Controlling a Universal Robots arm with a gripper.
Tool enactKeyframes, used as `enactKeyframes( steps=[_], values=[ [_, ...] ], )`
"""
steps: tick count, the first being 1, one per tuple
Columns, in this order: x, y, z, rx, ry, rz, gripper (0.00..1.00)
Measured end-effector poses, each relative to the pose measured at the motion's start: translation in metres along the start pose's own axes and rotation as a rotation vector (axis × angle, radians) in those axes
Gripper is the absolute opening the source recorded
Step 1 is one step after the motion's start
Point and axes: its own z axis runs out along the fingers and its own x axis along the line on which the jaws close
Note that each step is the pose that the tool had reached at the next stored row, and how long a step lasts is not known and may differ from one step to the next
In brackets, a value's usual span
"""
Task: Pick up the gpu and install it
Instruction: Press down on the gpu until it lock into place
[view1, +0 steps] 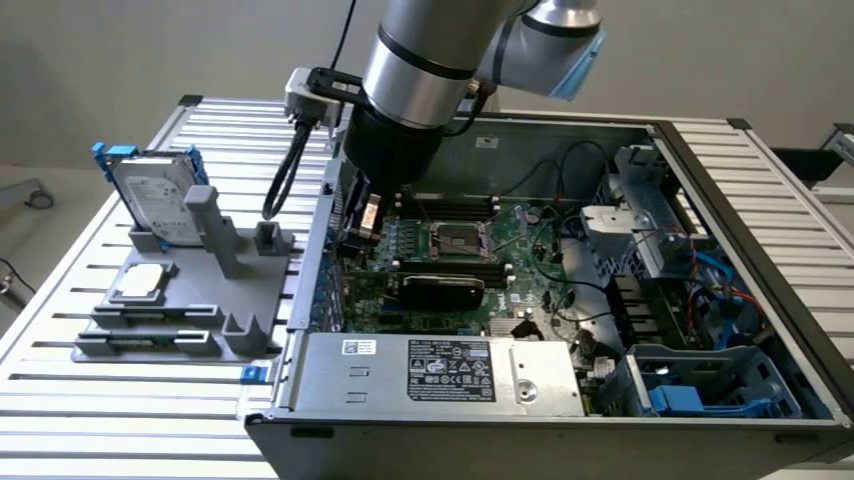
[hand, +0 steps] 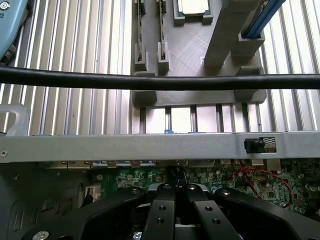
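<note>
Gripper (hand: 176, 192) hung inside the open computer case (view1: 747, 200), fingers (hand: 162, 210) closed together over the motherboard (view1: 534, 240), empty. Gpu (view1: 441, 291) sat seated on the motherboard, shroud visible.

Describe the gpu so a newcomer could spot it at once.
Find the open computer case and its green motherboard. The gpu lies across it, between the processor socket and the power supply. Its glossy black rounded shroud marks it out from the bare green circuitry around.
</note>
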Motion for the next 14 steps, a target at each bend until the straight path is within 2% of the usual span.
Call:
enactKeyframes(
  steps=[14],
  values=[
    [-0.0001,-0.0010,0.0029,-0.0009,0.0008,0.001,0.11]
  ],
)
